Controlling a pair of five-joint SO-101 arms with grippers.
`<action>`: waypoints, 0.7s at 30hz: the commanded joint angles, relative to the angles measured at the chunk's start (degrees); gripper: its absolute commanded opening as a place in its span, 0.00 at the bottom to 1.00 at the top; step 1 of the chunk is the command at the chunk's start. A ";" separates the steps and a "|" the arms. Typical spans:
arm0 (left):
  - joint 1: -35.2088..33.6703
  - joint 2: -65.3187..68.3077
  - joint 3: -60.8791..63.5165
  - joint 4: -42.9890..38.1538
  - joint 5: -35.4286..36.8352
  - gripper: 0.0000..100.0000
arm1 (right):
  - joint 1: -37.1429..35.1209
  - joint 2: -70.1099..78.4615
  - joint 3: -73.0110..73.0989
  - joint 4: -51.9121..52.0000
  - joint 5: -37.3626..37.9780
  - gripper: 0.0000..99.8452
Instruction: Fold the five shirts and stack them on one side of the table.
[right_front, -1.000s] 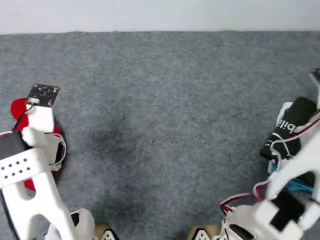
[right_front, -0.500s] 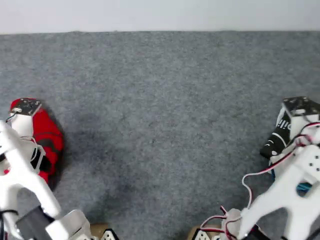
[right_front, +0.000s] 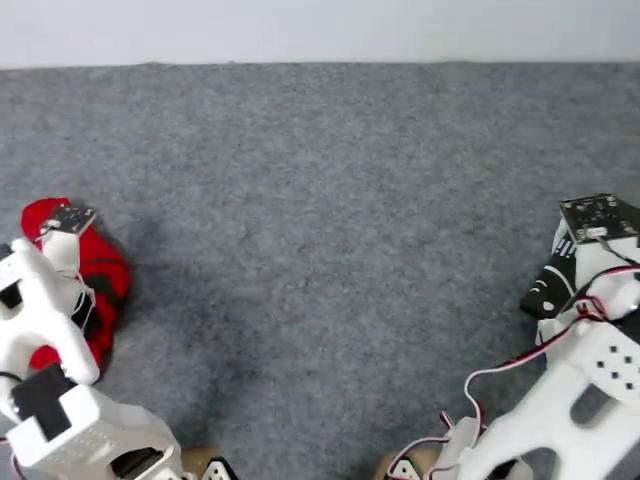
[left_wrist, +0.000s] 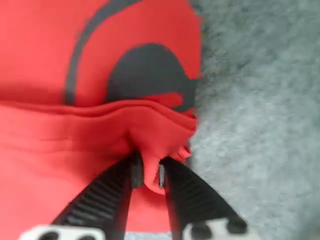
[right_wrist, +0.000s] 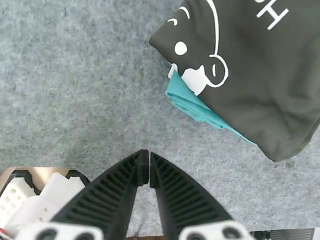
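It looks like a robotics lab: a worktop (right_front: 330, 180) covered with grey felt, a plain white wall (right_front: 320, 30) behind, and white arms (right_front: 585, 395) with bare wires (right_front: 500, 362).

Shells: white plastic on my left arm (right_front: 60, 420), lower left of the high view, and on my right arm (right_front: 590, 390), lower right.
Boards: a dark left wrist board (right_front: 68, 218) and right wrist board (right_front: 598, 212).
Cables: red, white and black wires (right_front: 583, 297) loop along my right arm.
Markings: small square holes dot its flat plate (right_front: 620, 365).
Fingers: my left gripper (left_wrist: 146, 172) and right gripper (right_wrist: 149, 167) are black, ribbed and tapering, on white bases with dark screw holes.
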 joint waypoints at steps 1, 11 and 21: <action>3.69 -6.42 -5.23 4.66 0.62 0.01 | -0.66 -1.36 -0.26 2.24 -0.53 0.01; 25.76 -29.71 -14.11 9.32 16.70 0.01 | -0.57 -1.36 -0.26 2.33 -0.62 0.01; 56.26 -31.65 -13.67 5.10 26.99 0.01 | -0.48 -1.36 -0.26 2.33 -0.62 0.01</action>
